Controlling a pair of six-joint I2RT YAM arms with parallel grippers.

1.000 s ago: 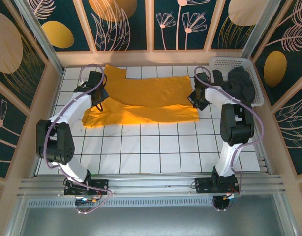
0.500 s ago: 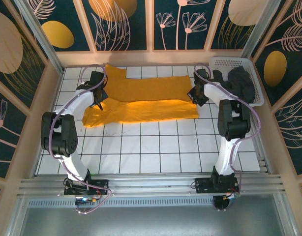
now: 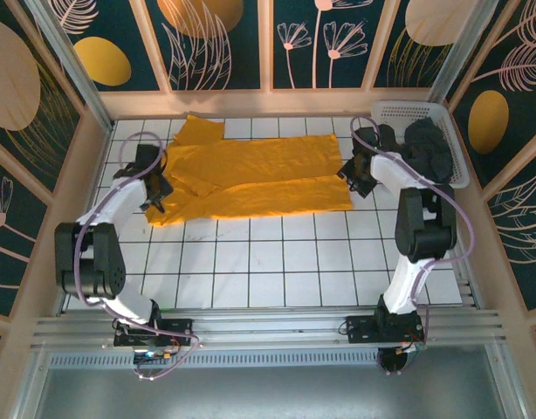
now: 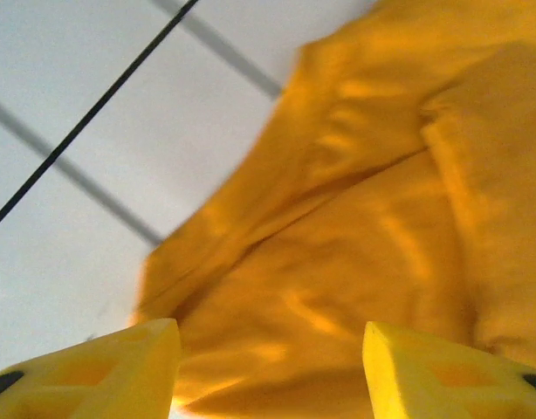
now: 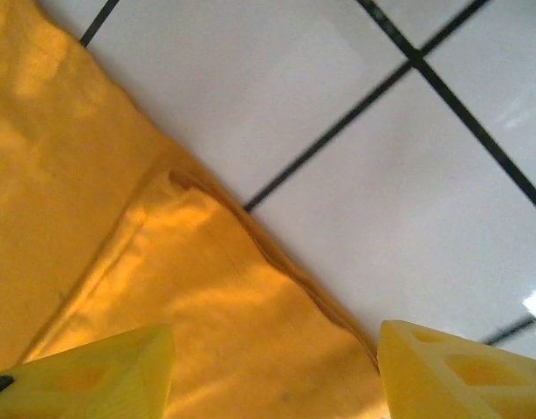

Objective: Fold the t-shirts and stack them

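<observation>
The mustard t-shirt (image 3: pixel 259 179) lies spread sideways across the far half of the table (image 3: pixel 277 271), from about 10 o'clock to 2 o'clock, with a lengthwise fold laid into it: the near strip overlaps the far layer along a straight edge. A second ago both grippers were at the ends of that fold line. Now the left gripper (image 3: pixel 156 188) has drawn outward toward 9 o'clock and sits at the shirt's left edge, where a sleeve has flopped into a loose lump beside it. The right gripper (image 3: pixel 351 175) has edged just off the right hem at 2 o'clock. In the left wrist view the fingers (image 4: pixel 137 358) are spread wide with nothing between them, rumpled cloth lying beyond. In the right wrist view the right gripper (image 5: pixel 277 336) is equally wide and empty over the shirt's folded corner and bare tile. This looks like a release after the first long fold. The messy left sleeve probably needs tidying before the crosswise folds. The dark t-shirts (image 3: pixel 429 144) are heaped in the white basket (image 3: pixel 408 112) at 2 o'clock, not yet folded.
</observation>
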